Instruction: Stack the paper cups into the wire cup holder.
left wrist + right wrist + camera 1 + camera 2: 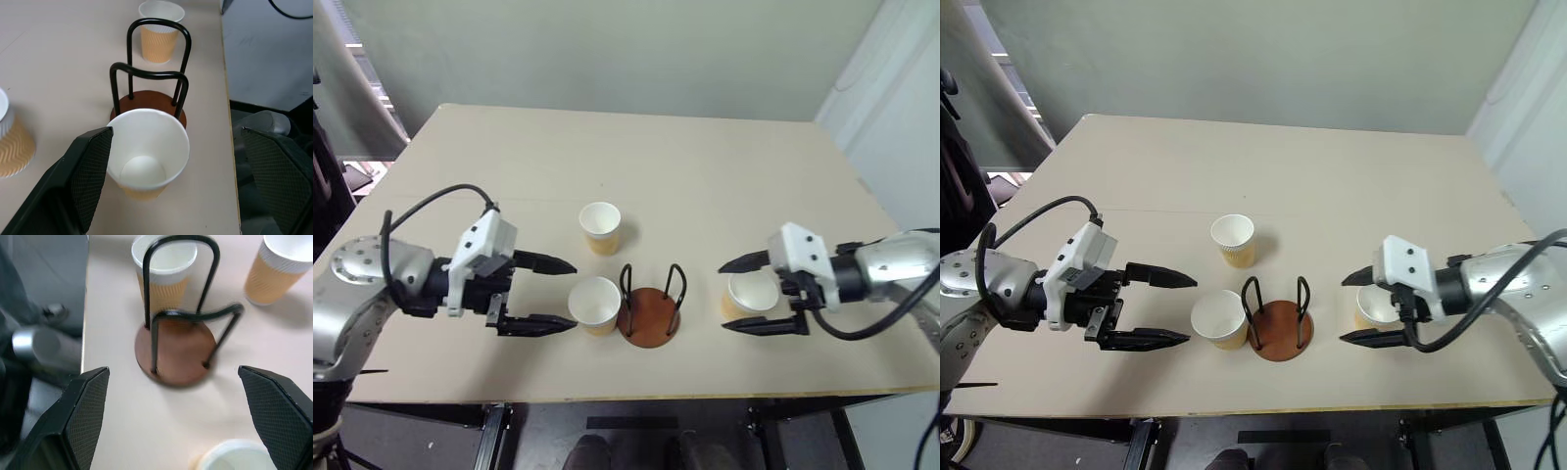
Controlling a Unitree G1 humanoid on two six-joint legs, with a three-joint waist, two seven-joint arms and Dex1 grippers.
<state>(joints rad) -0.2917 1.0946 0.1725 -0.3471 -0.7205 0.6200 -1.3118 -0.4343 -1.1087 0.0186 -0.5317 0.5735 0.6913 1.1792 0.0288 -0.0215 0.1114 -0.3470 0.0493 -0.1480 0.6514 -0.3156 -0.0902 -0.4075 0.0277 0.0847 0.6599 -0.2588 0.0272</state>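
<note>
Wire cup holder (pixel 649 311): nearest the table's front edge, upright, with no cup inside it
Left cup (pixel 594 305): upright, just beside the holder on the robot's left
Left gripper (pixel 558 295): fingers wide apart, holding nothing, tips short of the left cup
Right cup (pixel 749 294): upright, right of the holder
Right gripper (pixel 732 296): fingers apart above the right cup, not clamped
Far cup (pixel 600 227): upright, farther back on the table (pixel 705 166)

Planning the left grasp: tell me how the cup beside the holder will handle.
The cup is empty, thin paper, so probably light and easily crushed. Upright and tapered, it may tip or slide if nudged against the holder.
</note>
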